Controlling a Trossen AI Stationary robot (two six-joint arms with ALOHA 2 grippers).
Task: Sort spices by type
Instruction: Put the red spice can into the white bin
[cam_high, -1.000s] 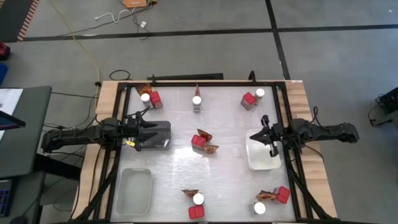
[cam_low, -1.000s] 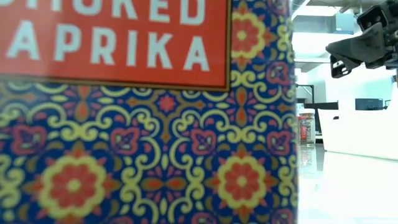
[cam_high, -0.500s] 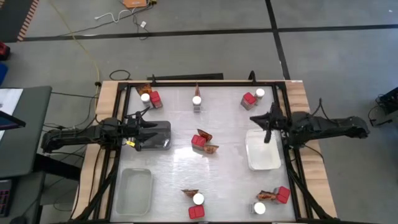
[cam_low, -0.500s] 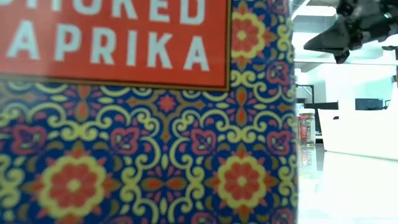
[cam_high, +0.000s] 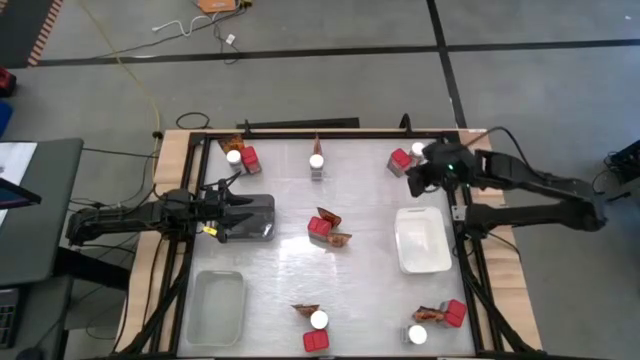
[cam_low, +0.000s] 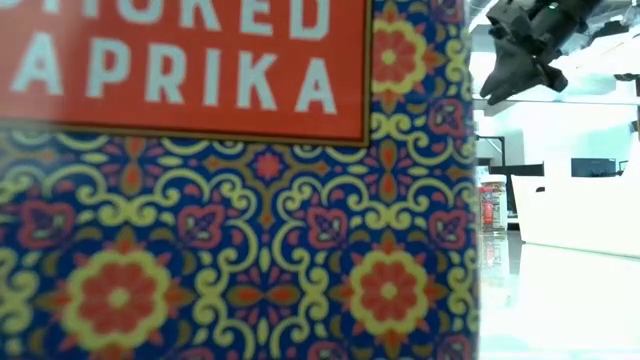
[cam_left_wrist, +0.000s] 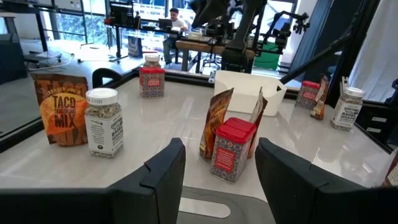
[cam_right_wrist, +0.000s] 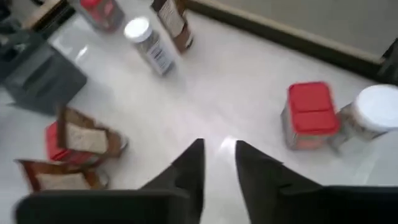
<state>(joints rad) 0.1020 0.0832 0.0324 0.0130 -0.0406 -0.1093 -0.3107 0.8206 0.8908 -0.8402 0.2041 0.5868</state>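
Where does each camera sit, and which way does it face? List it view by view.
High: above the table, looking straight down; shows the left arm at the grey tray and the right arm.
Low: at tabletop height, looking level; a paprika box fills most of it, with the right arm at top right.
Left wrist: looks across the table past its fingers at the middle box.
Right wrist: looks down past its fingers at the corner box and a jar.
Shared: high and right wrist both show that box and jar.

Bright, even light; the table (cam_high: 300, 250) gleams, the right wrist view is blurred by motion.
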